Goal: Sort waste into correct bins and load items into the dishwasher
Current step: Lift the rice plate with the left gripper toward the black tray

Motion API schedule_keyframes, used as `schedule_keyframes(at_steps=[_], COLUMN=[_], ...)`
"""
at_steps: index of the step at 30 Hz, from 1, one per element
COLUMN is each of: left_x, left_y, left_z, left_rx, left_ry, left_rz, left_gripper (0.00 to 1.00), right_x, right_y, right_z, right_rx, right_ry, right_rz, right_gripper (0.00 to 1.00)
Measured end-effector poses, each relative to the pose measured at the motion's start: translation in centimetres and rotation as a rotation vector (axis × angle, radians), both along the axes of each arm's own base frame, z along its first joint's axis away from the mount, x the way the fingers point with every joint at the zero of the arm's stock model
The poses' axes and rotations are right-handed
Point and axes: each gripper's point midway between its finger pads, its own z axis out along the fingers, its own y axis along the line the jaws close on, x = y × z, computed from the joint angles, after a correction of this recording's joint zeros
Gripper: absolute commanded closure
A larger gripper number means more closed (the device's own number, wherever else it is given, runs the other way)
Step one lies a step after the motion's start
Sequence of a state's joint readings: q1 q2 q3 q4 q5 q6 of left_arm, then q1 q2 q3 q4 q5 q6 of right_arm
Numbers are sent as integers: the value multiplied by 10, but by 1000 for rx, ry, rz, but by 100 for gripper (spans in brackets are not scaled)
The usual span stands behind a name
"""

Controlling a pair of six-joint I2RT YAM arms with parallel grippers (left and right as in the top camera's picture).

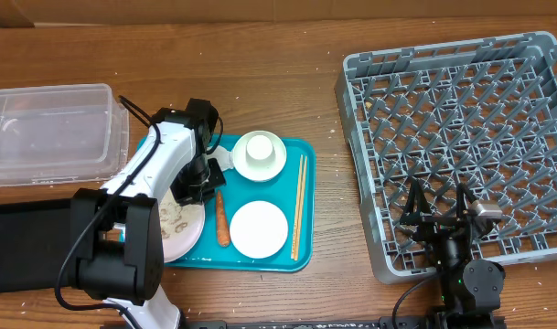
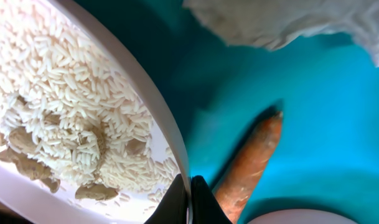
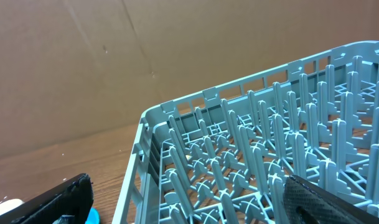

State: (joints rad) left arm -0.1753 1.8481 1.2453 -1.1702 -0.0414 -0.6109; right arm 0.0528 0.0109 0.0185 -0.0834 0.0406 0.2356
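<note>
The pale pink plate (image 1: 188,239) holds white rice scraps (image 1: 173,219) and lies at the left of the teal serving tray (image 1: 287,260). My left gripper (image 1: 194,187) is shut on the plate's rim; the left wrist view shows the jaws (image 2: 190,199) pinching the rim (image 2: 153,115) beside the rice (image 2: 58,106). The orange carrot (image 1: 221,219) (image 2: 251,162) lies just right of the plate. A crumpled white tissue (image 1: 219,163) (image 2: 282,22) lies behind it. My right gripper (image 1: 440,215) (image 3: 189,199) is open and empty over the grey dish rack's (image 1: 461,137) (image 3: 251,143) front left corner. The red wrapper is out of view.
On the teal tray are a white bowl (image 1: 260,153), a small white dish (image 1: 258,228) and wooden chopsticks (image 1: 298,206). The clear tub (image 1: 49,132) stands at the far left, with the black tray (image 1: 22,247) in front of it.
</note>
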Motion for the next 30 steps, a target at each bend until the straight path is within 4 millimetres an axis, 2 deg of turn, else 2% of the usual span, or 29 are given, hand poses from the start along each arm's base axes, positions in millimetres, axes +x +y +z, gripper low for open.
schedule_keyframes(at_steps=[8, 18, 30], left_x=[-8, 13, 20], left_y=[11, 17, 22], left_z=[10, 43, 73], left_rx=[60, 112, 165], left_ry=[43, -5, -21], left_rz=[-12, -27, -54], left_gripper=[96, 96, 96], right_x=[0, 0, 0], right_y=[0, 0, 0], right_z=[0, 0, 0], right_rx=[0, 0, -1], right_ry=[0, 0, 0], right_rz=[0, 0, 0], right_gripper=[0, 0, 0])
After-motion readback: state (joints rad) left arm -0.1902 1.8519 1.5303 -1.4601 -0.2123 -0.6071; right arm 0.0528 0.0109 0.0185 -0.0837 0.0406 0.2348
